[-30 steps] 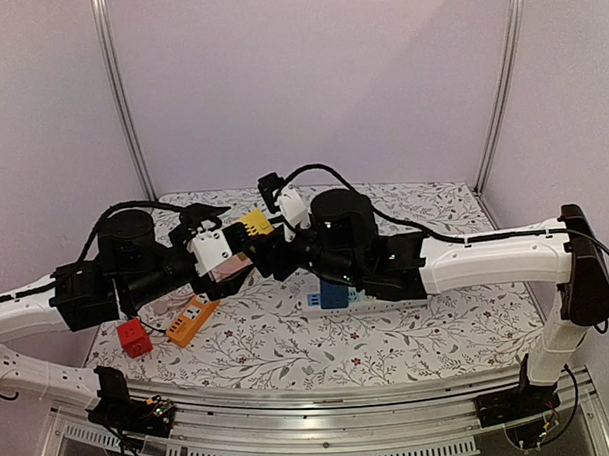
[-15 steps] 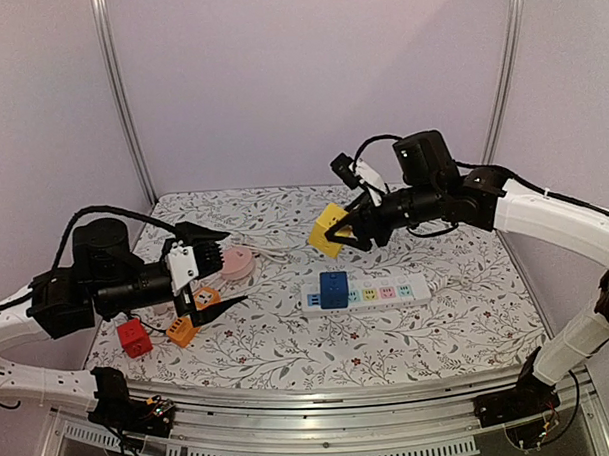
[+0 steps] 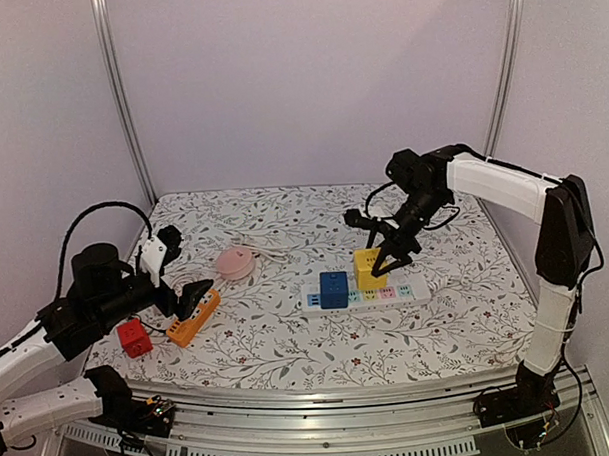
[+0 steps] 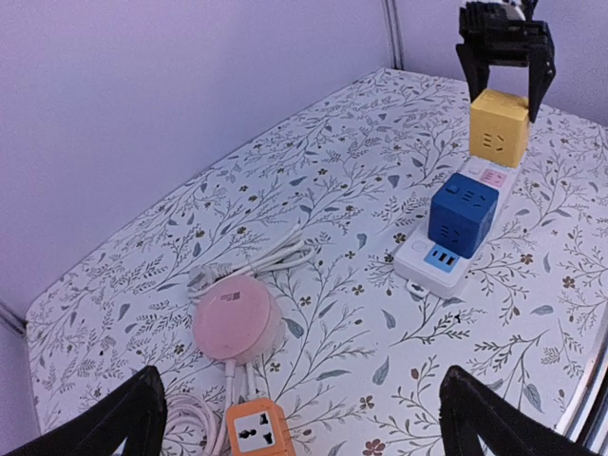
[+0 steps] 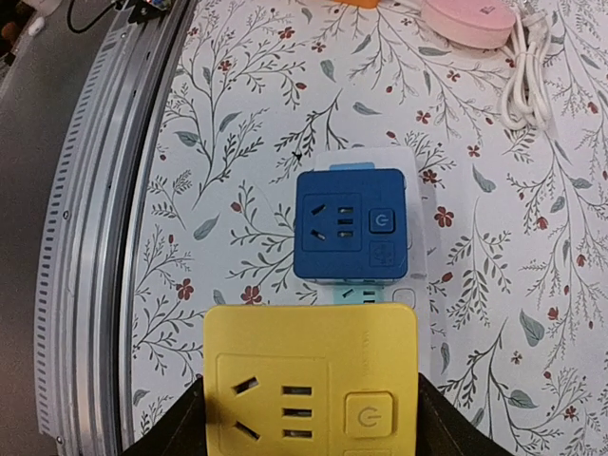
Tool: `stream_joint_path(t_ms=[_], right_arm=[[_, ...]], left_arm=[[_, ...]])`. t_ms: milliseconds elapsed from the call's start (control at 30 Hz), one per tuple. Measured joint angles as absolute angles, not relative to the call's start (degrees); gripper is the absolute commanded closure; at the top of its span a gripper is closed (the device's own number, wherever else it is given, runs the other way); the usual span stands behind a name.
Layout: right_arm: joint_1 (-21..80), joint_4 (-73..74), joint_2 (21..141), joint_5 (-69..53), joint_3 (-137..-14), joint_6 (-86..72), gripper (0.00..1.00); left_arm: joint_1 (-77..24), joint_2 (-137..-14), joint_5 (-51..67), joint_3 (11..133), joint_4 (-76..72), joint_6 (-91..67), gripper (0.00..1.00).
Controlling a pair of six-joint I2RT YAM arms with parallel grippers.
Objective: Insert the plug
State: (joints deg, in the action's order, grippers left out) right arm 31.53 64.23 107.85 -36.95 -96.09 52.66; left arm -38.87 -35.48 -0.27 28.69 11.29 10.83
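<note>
Top external view has the right gripper point(image 3: 379, 264) reaching down from above over the white power strip point(image 3: 407, 293), its two fingers closed against opposite sides of the yellow cube plug point(image 3: 366, 274). The cube is held in the air above the strip, higher than the blue cube plug point(image 3: 334, 289) already sitting near the strip's left end. The yellow one is not pushed home yet. From the right wrist, both cubes show their socket faces, and the dark fingers point(image 5: 180, 432) flank the yellow cube point(image 5: 313, 380). The left gripper point(image 3: 192, 297) hangs well above the left of the table with its jaws spread wide and nothing between them. It is well apart from the strip, near a pink round socket point(image 3: 234, 262), an orange socket block point(image 3: 191, 320) and a red cube point(image 3: 134, 338).
</note>
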Motion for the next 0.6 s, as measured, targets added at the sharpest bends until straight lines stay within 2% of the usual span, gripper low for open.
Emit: stream_joint_path(t_ms=[267, 600], right_arm=[[31.44, 67.83, 111.55, -35.33, -93.89, 62.7, 1.0], [30.06, 62.41, 112.01, -35.75, -92.07, 63.7, 1.0]], left_arm=[[-26.39, -31.83, 1.65, 19.92, 7.42, -1.78, 0.0], [-23.97, -32.99, 3.68, 19.55, 3.95, -4.73, 0.01]])
